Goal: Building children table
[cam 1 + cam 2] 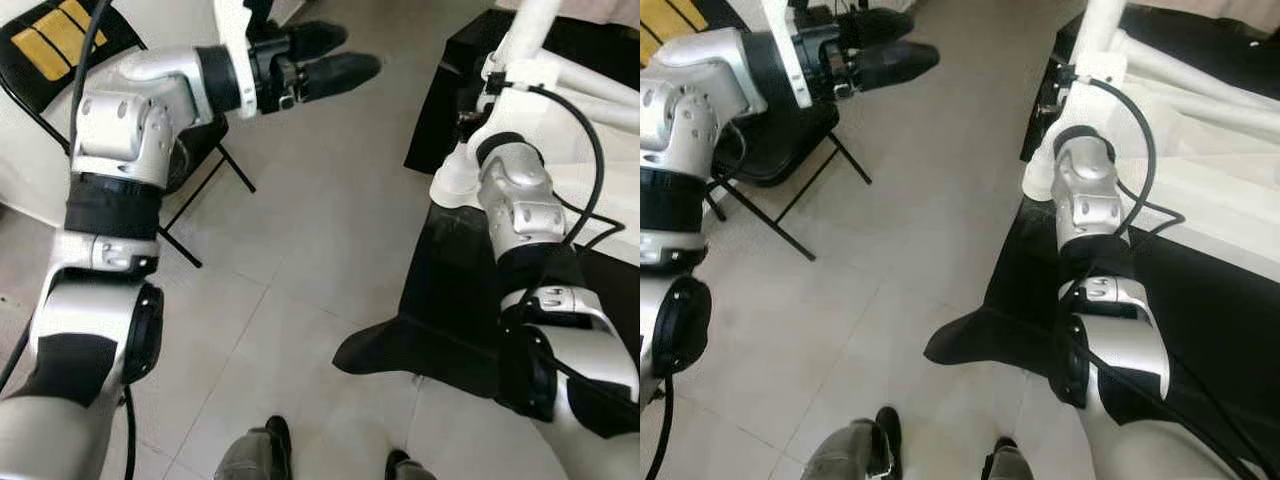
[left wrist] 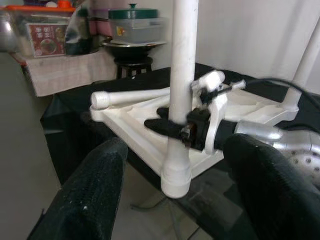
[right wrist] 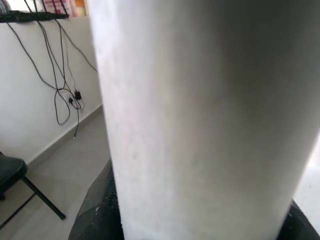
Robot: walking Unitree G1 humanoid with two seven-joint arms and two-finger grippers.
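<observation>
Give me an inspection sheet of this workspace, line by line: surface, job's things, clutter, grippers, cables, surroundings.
Surface: black cloth draped to the tiled floor.
Job's things: white table top lying upside down on the cloth; two white table legs standing upright at its corners, another leg lying on it.
Clutter: nothing seen on the floor.
Grippers: right gripper shut on one upright leg; left gripper open, raised over the floor, apart from the table.
Cables: black cable looping along the right arm; loose wires hanging on the wall.
Surroundings: black folding chair to the left; pots and boxes on a far shelf.
</observation>
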